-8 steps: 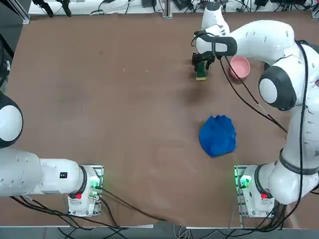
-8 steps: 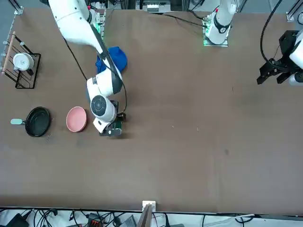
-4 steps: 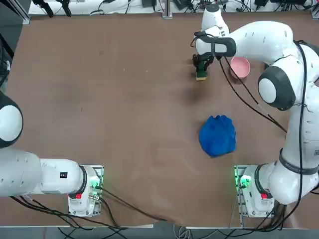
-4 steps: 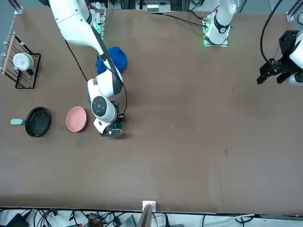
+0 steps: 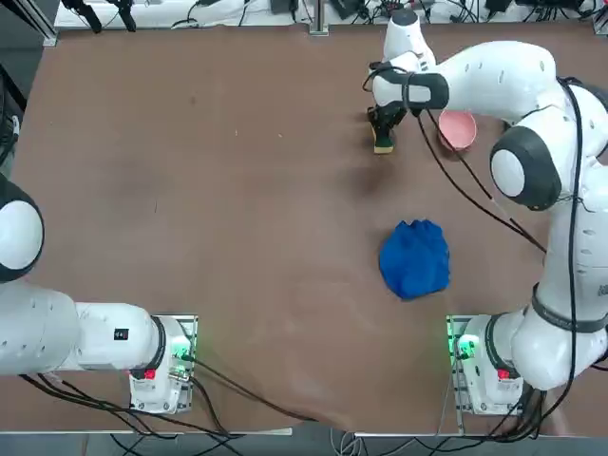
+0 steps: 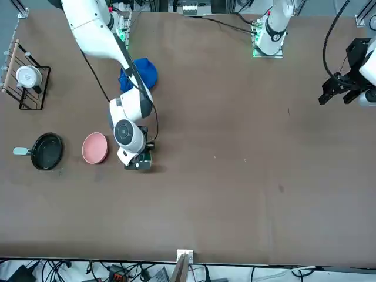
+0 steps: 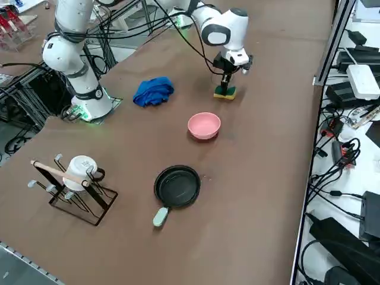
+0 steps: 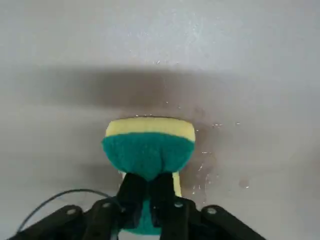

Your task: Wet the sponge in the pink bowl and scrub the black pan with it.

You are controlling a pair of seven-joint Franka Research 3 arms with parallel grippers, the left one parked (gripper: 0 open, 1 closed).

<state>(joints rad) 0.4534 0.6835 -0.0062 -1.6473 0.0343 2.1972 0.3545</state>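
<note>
So the right gripper (image 8: 148, 187) has its two black fingers squeezed together on the small green rectangular sponge with the yellow layer (image 8: 148, 150), right at the pinched waist, and the foam bulges out past the fingertips in the wrist view. The sponge sits on the brown table (image 5: 237, 237), just beside the small round pale pink bowl (image 7: 204, 126), on the side of the bowl away from the small round black frying pan with the short light grey handle (image 7: 177, 186). The pan is a bit further from the bowl, on its opposite side, and a crumpled blue cloth (image 7: 153, 91) lies off to one side of the bowl, nearer the arm's base. The step in hand looks like the pickup, with the dip into the bowl to follow. To do that well, the arm probably wants a straight lift first so the sponge clears the bowl's rim, then a short carry over the bowl's middle before it lowers. The grip is narrow and on soft foam, so the sponge could twist or droop if the carry is jerky; slow and level seems the safe call. Coming down off-centre risks tipping or shoving a light bowl like that. Whether there's any water in the bowl can't be told from these views.
</note>
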